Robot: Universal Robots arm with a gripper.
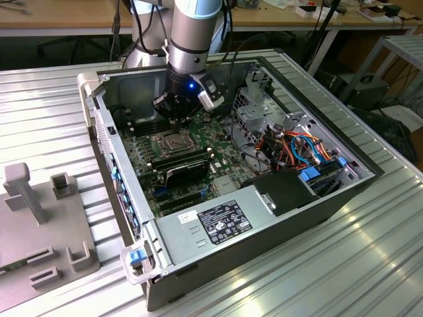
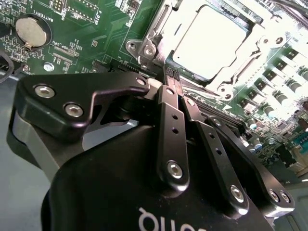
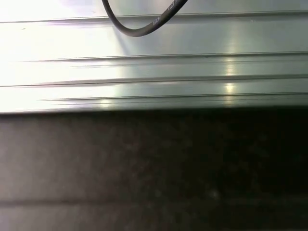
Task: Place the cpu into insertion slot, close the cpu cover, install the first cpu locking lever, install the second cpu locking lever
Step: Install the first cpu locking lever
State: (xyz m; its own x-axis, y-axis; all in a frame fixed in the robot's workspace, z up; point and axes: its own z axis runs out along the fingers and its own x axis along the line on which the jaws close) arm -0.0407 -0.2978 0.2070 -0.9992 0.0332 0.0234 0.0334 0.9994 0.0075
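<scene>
The cpu (image 2: 207, 41) lies flat in the insertion slot (image 2: 144, 48), its pale metal top glaring under the light in the second wrist view. The cpu cover (image 2: 245, 65) is down around it, and its silver frame borders the chip on all sides. In the exterior view the cpu (image 1: 168, 140) sits near the middle of the green board (image 1: 228, 155), just below the arm's tip.

The gripper (image 2: 171, 79) is clenched: its black fingers (image 2: 169, 120) are drawn together into one narrow tip. That tip stands right at the edge of the cover, on the far side in the exterior view. Nothing is pinched between them. In the exterior view the gripper (image 1: 173, 111) hangs inside the open computer case (image 1: 198, 277), close above the slot, with the arm (image 1: 192, 33) rising straight up from it.

Near the slot in the second wrist view, a round coin battery (image 2: 26, 30) sits on the board, well apart from the fingertips. In the exterior view a black block (image 1: 188, 170) lies just beside the slot, on the side away from the arm. Further on, a grey power supply (image 1: 225, 221) fills the near end of the case. Coloured wires (image 1: 301, 148) bunch toward the exterior view's right.

The case rests on a ribbed metal bench (image 1: 330, 264), and a grey stand (image 1: 39, 218) sits at the exterior view's left. The first wrist view shows the ribbed bench (image 3: 154, 72) with a black cable (image 3: 139, 29) looping over it
</scene>
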